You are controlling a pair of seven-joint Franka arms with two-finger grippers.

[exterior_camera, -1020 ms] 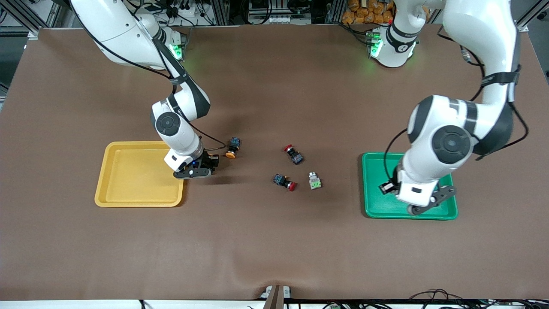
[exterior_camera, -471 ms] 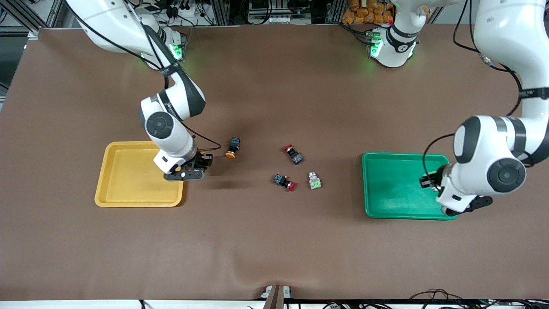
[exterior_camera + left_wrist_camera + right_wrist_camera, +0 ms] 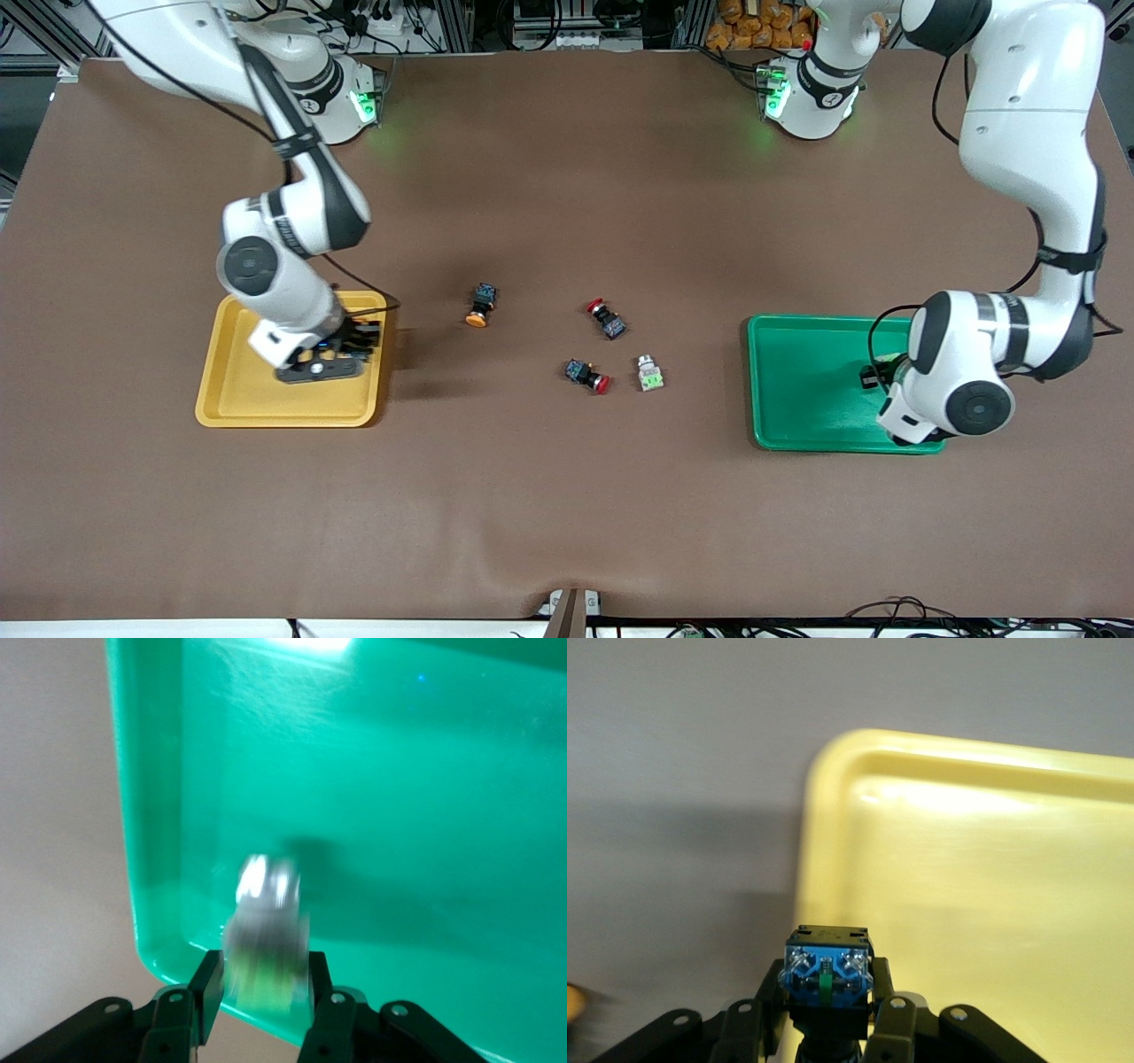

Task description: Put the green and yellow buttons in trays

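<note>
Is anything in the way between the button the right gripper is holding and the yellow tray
Nothing visible. The right gripper is shut on a black-bodied button and hangs over the yellow tray, near its edge toward the middle of the table. The tray floor that shows is bare.

A brown-covered table carries a yellow tray toward the right arm's end and a green tray toward the left arm's end. Between them lie a yellow-capped button, two red-capped switches and a green-ended button.
</note>
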